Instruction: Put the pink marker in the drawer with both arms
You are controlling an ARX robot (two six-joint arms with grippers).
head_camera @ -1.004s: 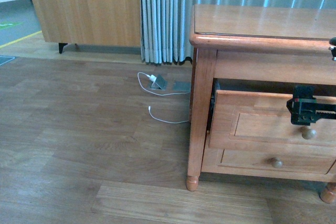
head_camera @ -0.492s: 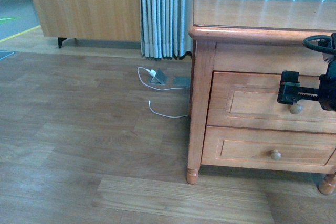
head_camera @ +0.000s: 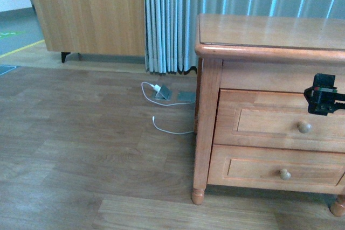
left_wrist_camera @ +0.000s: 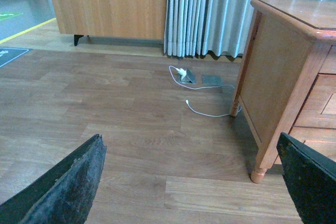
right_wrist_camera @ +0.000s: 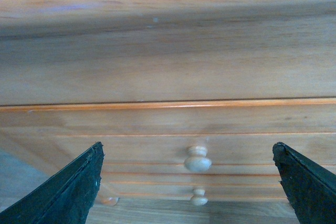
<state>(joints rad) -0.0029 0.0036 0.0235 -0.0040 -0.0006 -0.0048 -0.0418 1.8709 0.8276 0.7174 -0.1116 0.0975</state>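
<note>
On the honey-coloured wooden cabinet (head_camera: 269,106), two shut drawers (head_camera: 280,119) are counted, one round knob (head_camera: 305,127) each; both black grippers (right_wrist_camera: 189,182) are spread wide over brown plank flooring (head_camera: 81,149).

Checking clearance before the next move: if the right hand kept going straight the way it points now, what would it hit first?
Probably the cabinet front just above the upper drawer, which is shut; its knob sits lower. Depth is hard to judge.

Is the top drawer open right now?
No, the top drawer sits shut, its front flush with the cabinet frame.
</note>
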